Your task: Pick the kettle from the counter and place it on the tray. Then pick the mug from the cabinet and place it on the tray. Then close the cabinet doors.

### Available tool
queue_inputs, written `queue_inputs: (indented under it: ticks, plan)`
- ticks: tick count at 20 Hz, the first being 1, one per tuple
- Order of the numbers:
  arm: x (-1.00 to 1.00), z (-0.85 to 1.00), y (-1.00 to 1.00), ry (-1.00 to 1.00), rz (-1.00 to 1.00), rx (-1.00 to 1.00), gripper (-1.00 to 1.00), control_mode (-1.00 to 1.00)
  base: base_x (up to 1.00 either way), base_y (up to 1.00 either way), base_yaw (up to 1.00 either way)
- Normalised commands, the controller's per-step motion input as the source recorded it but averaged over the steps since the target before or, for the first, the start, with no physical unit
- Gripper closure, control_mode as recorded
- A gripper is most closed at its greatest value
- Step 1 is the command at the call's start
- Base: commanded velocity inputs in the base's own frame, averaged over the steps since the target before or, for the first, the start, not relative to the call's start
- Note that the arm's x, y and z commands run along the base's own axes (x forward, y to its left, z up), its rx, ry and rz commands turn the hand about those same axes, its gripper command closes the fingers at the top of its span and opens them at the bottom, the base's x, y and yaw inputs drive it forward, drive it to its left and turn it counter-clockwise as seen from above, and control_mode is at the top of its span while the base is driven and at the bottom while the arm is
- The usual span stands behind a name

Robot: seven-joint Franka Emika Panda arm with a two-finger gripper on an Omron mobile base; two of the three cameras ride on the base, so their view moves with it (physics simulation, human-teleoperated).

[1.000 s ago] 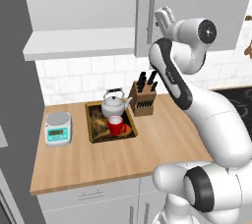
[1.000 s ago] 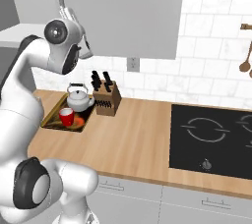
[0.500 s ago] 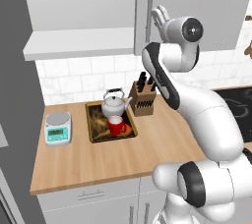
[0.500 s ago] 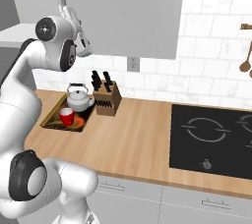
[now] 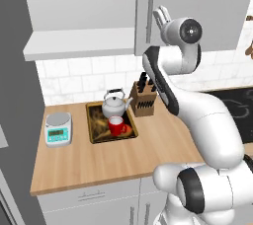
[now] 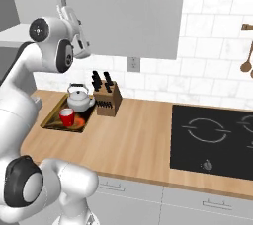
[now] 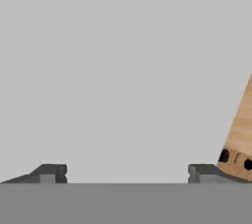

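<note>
One door left: the gripper (jaws apart, empty) sits beside the cabinet door, its upright handle just left

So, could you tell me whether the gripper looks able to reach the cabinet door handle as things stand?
Probably yes. The gripper is open, raised right beside the cabinet door handle, with nothing between them. The kettle and mug sit low on the tray, well clear.
</note>
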Motion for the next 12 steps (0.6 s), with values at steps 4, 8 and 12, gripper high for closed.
queue_inputs:
  ticks: [4,8,12]
  plan:
    - [-0.45,0.05,0.05,0.0,-0.02,0.0,-1.0,-1.0,0.0,0.0,0.0]
    - [-0.57,0.02,0.0,0.0,0.0,0.0,-1.0,-1.0,0.0,0.0,0.0]
    - [-0.69,0.06,0.0,-0.02,0.0,-0.01,-1.0,-1.0,0.0,0.0,0.0]
